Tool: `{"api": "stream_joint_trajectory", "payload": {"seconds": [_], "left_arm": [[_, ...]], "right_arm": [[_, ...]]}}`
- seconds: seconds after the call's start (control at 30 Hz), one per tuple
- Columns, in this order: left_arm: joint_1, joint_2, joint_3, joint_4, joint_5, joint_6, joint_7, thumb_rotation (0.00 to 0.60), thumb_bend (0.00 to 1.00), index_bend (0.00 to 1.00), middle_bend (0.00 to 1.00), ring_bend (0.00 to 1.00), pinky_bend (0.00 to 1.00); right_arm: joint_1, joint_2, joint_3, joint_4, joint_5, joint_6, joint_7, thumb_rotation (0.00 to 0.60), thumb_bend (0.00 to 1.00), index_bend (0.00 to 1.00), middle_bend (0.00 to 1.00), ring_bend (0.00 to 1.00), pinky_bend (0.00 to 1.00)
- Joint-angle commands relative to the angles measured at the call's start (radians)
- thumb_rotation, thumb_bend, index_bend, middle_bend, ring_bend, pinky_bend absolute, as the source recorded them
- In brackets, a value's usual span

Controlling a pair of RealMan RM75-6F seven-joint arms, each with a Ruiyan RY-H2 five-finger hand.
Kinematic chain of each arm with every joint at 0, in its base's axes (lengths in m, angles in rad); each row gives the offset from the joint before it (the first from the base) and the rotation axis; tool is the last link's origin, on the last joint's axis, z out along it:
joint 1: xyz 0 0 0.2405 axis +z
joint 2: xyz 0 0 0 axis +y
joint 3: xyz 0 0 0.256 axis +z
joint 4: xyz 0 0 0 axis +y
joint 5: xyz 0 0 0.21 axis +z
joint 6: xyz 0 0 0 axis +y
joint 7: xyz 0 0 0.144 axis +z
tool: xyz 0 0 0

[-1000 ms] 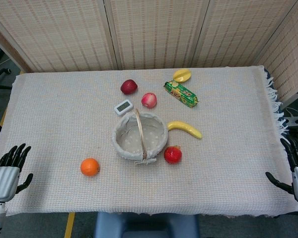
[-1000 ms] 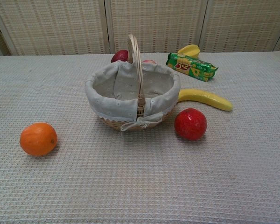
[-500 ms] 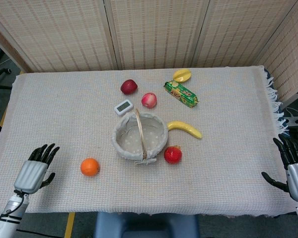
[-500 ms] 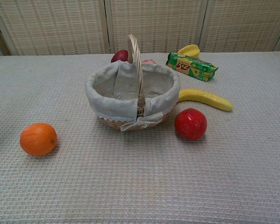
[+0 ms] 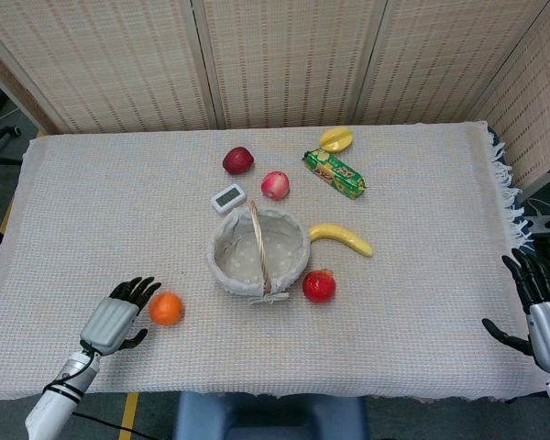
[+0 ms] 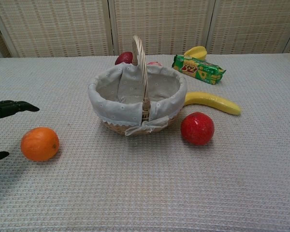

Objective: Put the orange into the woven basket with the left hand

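Observation:
The orange (image 5: 166,308) (image 6: 39,143) lies on the cloth, left of the woven basket (image 5: 222,267) (image 6: 106,104). The basket has a pale fabric lining and an upright handle, and nothing shows inside it. My left hand (image 5: 117,316) is just left of the orange with its fingers spread, close to the fruit but holding nothing. In the chest view only its dark fingertips (image 6: 12,107) show at the left edge. My right hand (image 5: 539,307) hangs open off the table's right edge.
A red pomegranate-like fruit (image 5: 319,286) and a banana (image 5: 342,238) lie right of the basket. Behind it are a small white timer (image 5: 228,197), two apples (image 5: 237,160) (image 5: 275,185), a green biscuit pack (image 5: 334,174) and a yellow fruit (image 5: 335,139).
My left hand has moved right across the cloth, from the table's left edge to beside the orange. The orange, the basket and my right hand have stayed put.

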Motion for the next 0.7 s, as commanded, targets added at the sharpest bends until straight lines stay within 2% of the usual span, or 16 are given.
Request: {"api": "stream_joint_trajectory", "payload": {"seconds": [0.03,0.37,0.63,0.7], "left_arm": [[-0.013,-0.017,0.002,-0.006,-0.014,-0.015,0.007,0.600,0.33,0.00,0.00,0.00,0.12],[-0.047,-0.087,-0.002,0.017,-0.055,-0.037,0.020,0.600,0.33,0.00,0.00,0.00,0.12],[-0.079,-0.255,-0.029,0.260,-0.018,0.000,-0.037,0.600,0.34,0.00,0.00,0.00,0.11],[-0.080,-0.279,-0.033,0.302,-0.005,0.017,-0.058,0.600,0.37,0.00,0.00,0.01,0.15]], "right_arm": [[0.000,-0.001,-0.001,0.000,-0.001,0.001,0.000,0.600,0.03,0.00,0.00,0.00,0.04],[0.003,0.000,0.001,-0.001,0.004,-0.006,-0.001,0.600,0.03,0.00,0.00,0.00,0.04],[0.006,0.003,-0.002,-0.003,0.006,-0.015,-0.002,0.600,0.03,0.00,0.00,0.00,0.04],[0.007,0.004,-0.002,-0.005,0.008,-0.018,-0.001,0.600,0.03,0.00,0.00,0.00,0.04]]}}
